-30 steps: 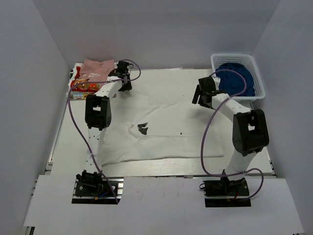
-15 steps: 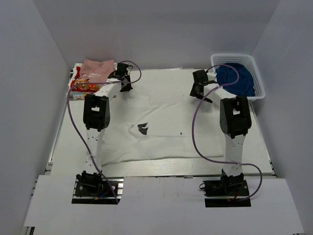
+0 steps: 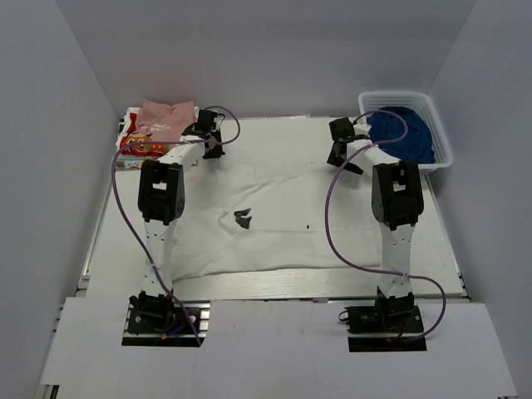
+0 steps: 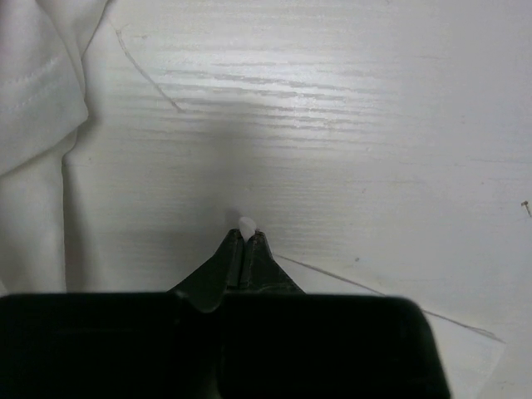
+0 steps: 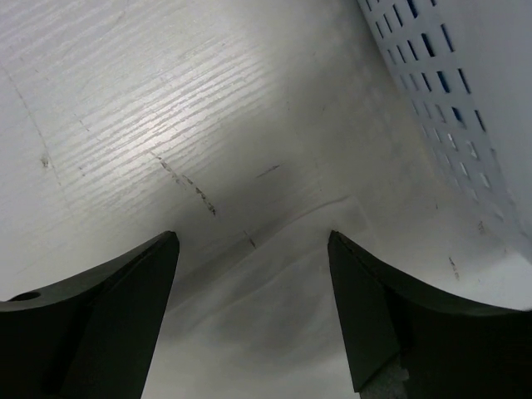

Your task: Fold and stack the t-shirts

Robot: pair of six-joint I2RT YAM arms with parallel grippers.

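A large white t-shirt (image 3: 274, 208) with a small black print (image 3: 243, 218) lies spread on the table. My left gripper (image 3: 213, 147) is at its far left corner, shut, with a small white nub of cloth pinched between its tips (image 4: 247, 224). More white shirt cloth (image 4: 33, 125) lies to its left. My right gripper (image 3: 342, 160) is open over the shirt's far right corner, and the cloth's edge (image 5: 274, 283) lies between its fingers (image 5: 125, 307). A pale pink t-shirt (image 3: 165, 116) lies on one with red-yellow print (image 3: 140, 149) at the far left.
A white basket (image 3: 432, 104) holding blue cloth (image 3: 403, 133) stands at the far right, and its perforated wall (image 5: 449, 100) is close to my right gripper. White walls enclose the table. Purple cables loop from both arms.
My right arm has swung left and lowered its gripper to the shirt's far right corner. My left gripper has crept slightly toward the near edge.
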